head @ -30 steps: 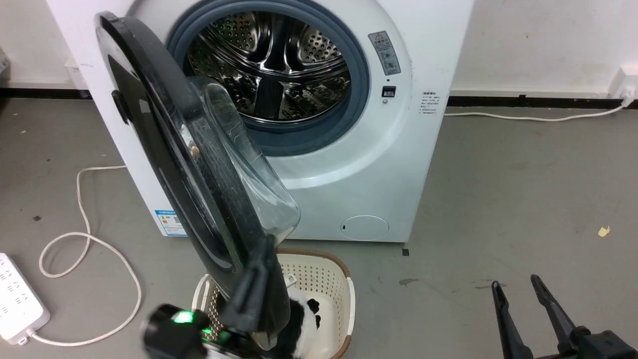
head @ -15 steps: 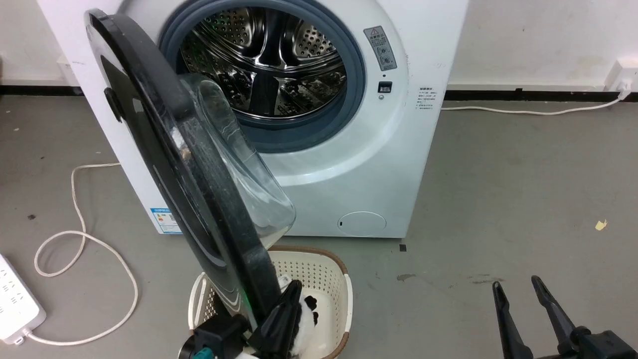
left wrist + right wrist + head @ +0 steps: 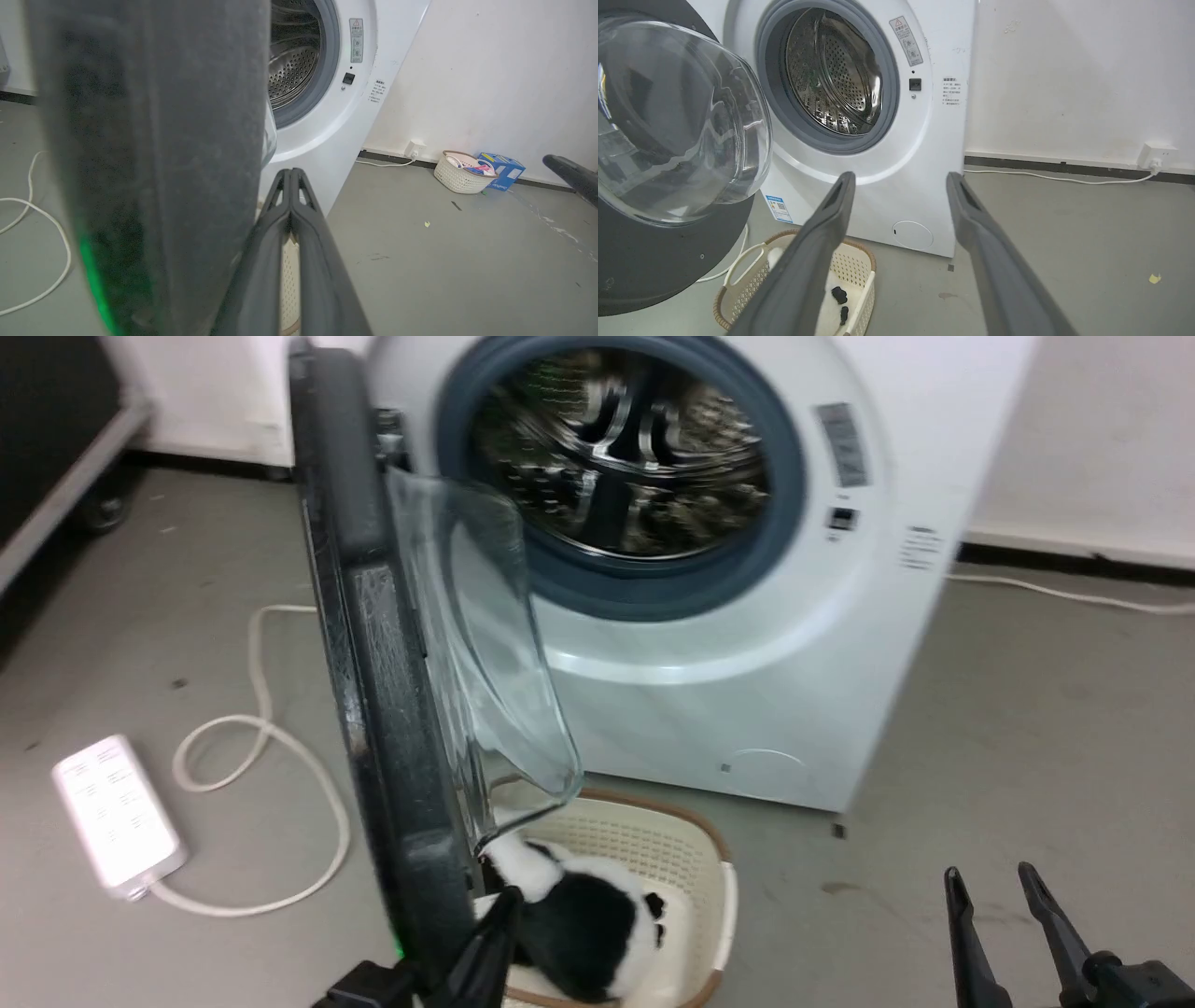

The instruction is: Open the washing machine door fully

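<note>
The washing machine door stands swung out from the white machine, seen edge-on as a black disc with its clear glass bowl bulging toward the steel drum. My left gripper is shut with nothing between its fingers, and it lies against the inner side of the door's lower rim. In the left wrist view the shut fingers rise beside the door's dark edge. My right gripper hangs open at the lower right, apart from the machine. In the right wrist view the gripper points at the machine's front, with the door to the left.
A cream laundry basket holding a black-and-white plush toy sits on the floor under the door. A white power strip and its looped cord lie to the left. A dark case stands at the far left.
The head camera has swung left. The door has opened wider, from slanted to edge-on. My left gripper has stayed shut at the door's lower rim. The right gripper has moved slightly.
</note>
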